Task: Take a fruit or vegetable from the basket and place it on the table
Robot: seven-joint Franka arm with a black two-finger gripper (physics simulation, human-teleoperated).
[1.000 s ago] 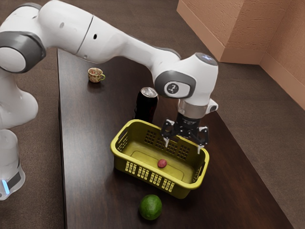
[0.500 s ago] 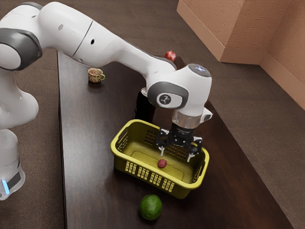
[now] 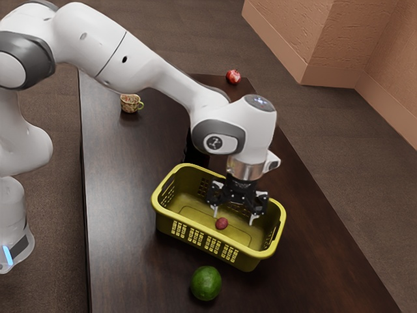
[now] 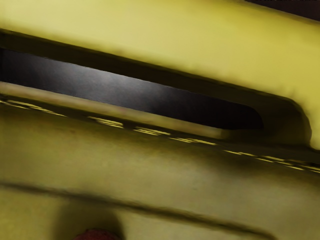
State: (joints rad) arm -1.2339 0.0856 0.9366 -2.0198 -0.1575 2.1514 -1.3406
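Note:
In the exterior view my gripper is open, its fingers spread and lowered inside the yellow basket, with nothing held between them. A small red fruit or vegetable lies on the basket floor, close to the fingertip on the exterior view's left. The wrist view has the basket's wall and handle slot close up, and the top of the red item at its lower edge. On the dark table a green round fruit rests outside the basket.
Behind the basket stands a dark can, partly hidden by the arm. A patterned cup is farther back at the exterior view's left. Another red fruit sits at the table's far end. The basket's rim surrounds my gripper.
My hand has moved down and toward the exterior view's left, deeper into the basket and closer to the red item. The far red fruit has come into view from behind the arm.

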